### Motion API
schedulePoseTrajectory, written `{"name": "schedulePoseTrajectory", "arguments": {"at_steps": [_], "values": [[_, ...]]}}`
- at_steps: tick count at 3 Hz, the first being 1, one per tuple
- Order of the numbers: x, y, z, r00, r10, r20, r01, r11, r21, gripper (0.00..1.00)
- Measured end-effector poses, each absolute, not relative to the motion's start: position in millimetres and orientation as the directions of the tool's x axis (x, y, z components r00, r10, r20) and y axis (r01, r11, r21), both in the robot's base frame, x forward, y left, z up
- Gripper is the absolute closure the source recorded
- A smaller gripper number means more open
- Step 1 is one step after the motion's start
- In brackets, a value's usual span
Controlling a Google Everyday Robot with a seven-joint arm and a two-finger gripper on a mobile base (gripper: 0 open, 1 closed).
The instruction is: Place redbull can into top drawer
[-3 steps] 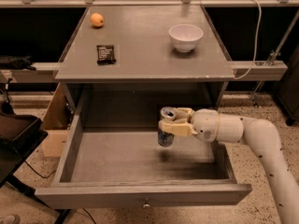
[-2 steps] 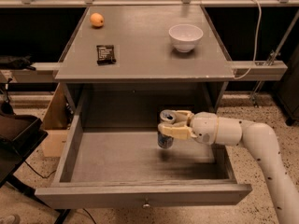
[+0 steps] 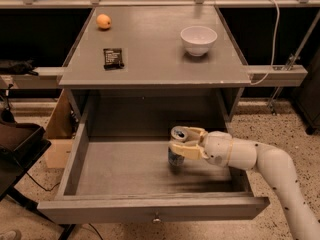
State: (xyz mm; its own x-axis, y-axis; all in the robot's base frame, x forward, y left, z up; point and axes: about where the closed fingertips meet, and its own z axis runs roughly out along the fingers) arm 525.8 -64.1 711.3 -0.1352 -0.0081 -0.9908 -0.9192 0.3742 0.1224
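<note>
The top drawer (image 3: 120,171) is pulled wide open under the grey table, its knob (image 3: 157,217) at the front. The redbull can (image 3: 176,157) stands upright inside the drawer, right of the middle, its silver top (image 3: 178,133) tilted a little toward me. My gripper (image 3: 181,143) reaches in from the right on a white arm and its cream fingers (image 3: 181,151) are closed around the can's upper half. The can's base is at or just above the drawer bottom; I cannot tell which.
On the tabletop are a white bowl (image 3: 198,39), an orange fruit (image 3: 103,21) and a small dark packet (image 3: 113,58). A dark chair or cart (image 3: 17,144) stands at the left, next to a cardboard box (image 3: 57,134). A cable (image 3: 272,39) hangs at the right.
The gripper with the can has lowered slightly inside the drawer and drifted a touch left. The rest is unchanged.
</note>
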Motion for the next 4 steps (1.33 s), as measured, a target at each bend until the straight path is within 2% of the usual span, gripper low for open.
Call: {"name": "schedulePoseTrajectory", "arguments": {"at_steps": [1,2,3,4], "values": [[525.0,-64.3,710.3,-0.133,-0.007,-0.991,-0.918,0.378,0.121,0.84],[525.0,-64.3,710.3,-0.133,-0.007,-0.991,-0.918,0.378,0.121,0.61],[525.0,-64.2,710.3,-0.133,-0.007,-0.991,-0.918,0.378,0.121,0.3],[525.0,-64.2,710.3,-0.133,-0.007,-0.991,-0.918,0.378,0.121,0.07]]}}
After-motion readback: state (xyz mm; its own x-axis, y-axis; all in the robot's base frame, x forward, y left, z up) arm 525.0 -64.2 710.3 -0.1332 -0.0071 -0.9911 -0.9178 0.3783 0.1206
